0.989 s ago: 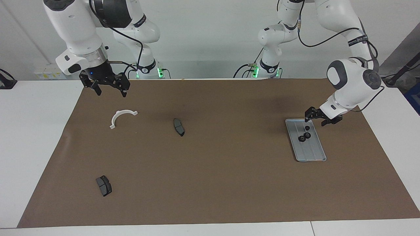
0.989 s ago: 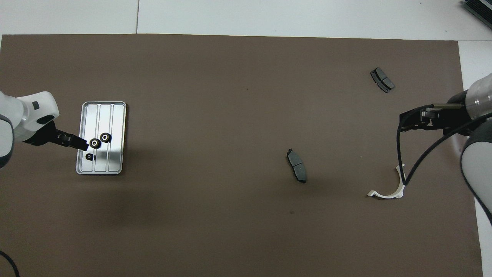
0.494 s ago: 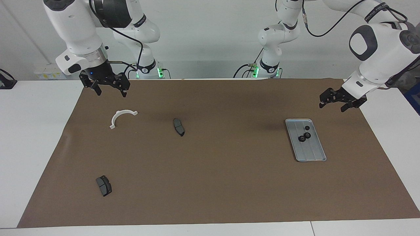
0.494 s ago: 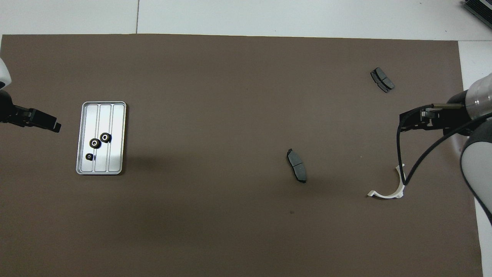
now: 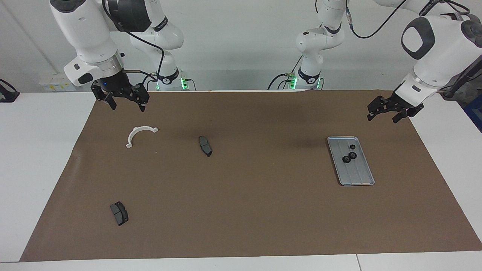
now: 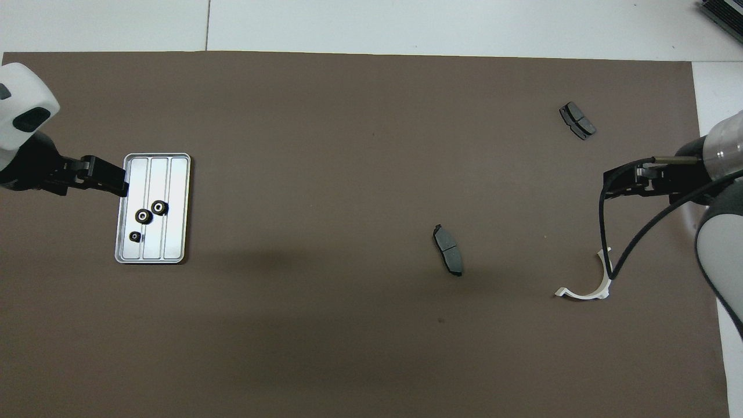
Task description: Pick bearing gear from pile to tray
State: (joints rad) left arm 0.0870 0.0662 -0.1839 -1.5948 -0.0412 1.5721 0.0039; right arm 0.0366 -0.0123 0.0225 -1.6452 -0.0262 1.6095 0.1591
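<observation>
Since 1 second ago the left gripper [image 5: 386, 114] has lifted off the tray [image 5: 359, 176] and now hangs in the air at the right of the facing view, above the brown mat [image 5: 241, 188] near the tray's upper end, jaws apart and empty. The tray holds 3 black gears [image 5: 349, 156], unmoved. The right gripper [image 5: 126, 102] waits unchanged at the upper left, jaws apart, above the white bracket [image 5: 138, 134]. 2 brake pads [image 5: 205, 145] lie unmoved at mid-frame and lower left. No writing can be read.
</observation>
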